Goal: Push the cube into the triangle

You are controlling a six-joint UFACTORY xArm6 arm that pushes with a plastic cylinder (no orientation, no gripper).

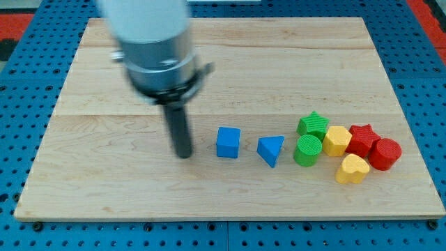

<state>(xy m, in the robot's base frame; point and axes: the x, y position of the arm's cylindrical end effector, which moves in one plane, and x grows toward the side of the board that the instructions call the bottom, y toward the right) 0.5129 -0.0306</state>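
Observation:
The blue cube (228, 142) sits on the wooden board (104, 181) a little right of the middle. The blue triangle (270, 150) lies just to the view's right of it, with a small gap between them. My tip (183, 155) stands to the view's left of the cube, a short gap away, not touching it. The rod rises from there to the arm's grey body at the view's top left.
A cluster of blocks lies to the view's right of the triangle: a green star (313, 125), a green cylinder (307, 150), a yellow hexagon (337, 141), a yellow heart (352, 169), a red star (362, 137) and a red cylinder (385, 154). The green cylinder nearly touches the triangle.

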